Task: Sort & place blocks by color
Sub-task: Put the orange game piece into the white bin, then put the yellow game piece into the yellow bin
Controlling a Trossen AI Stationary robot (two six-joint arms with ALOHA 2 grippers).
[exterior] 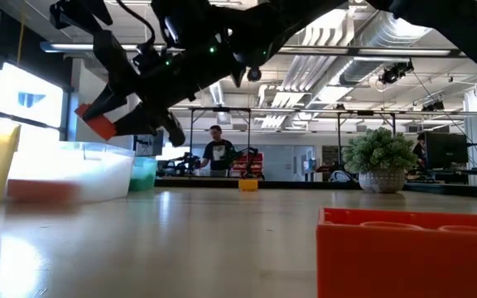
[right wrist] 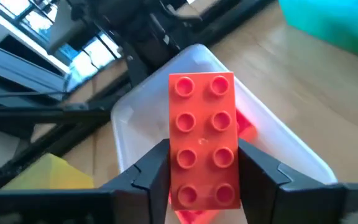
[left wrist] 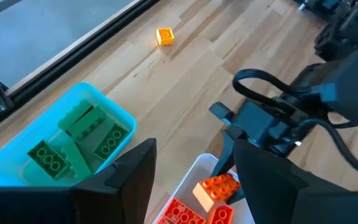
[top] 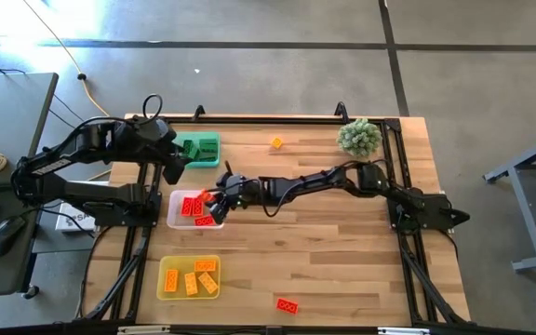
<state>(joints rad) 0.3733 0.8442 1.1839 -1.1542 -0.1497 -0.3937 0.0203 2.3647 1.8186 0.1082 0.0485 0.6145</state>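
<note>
right gripper [right wrist: 204,168] clamped on red block [right wrist: 202,137], long axis running out ahead of the fingers | clear tray [right wrist: 135,118] directly below and ahead | left gripper [left wrist: 191,180] open, empty, beside green tray [left wrist: 17,155]

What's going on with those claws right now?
Right claw shut on red block, over clear tray. Left claw open, between green tray and clear tray. Nothing in the way.

- From overhead, we look straight down on the table [top: 324,233].
- At tabletop height, we look level across it.
- Each wrist view looks past its fingers; both share the clear tray [right wrist: 278,134] beneath the right gripper [right wrist: 204,177].
</note>
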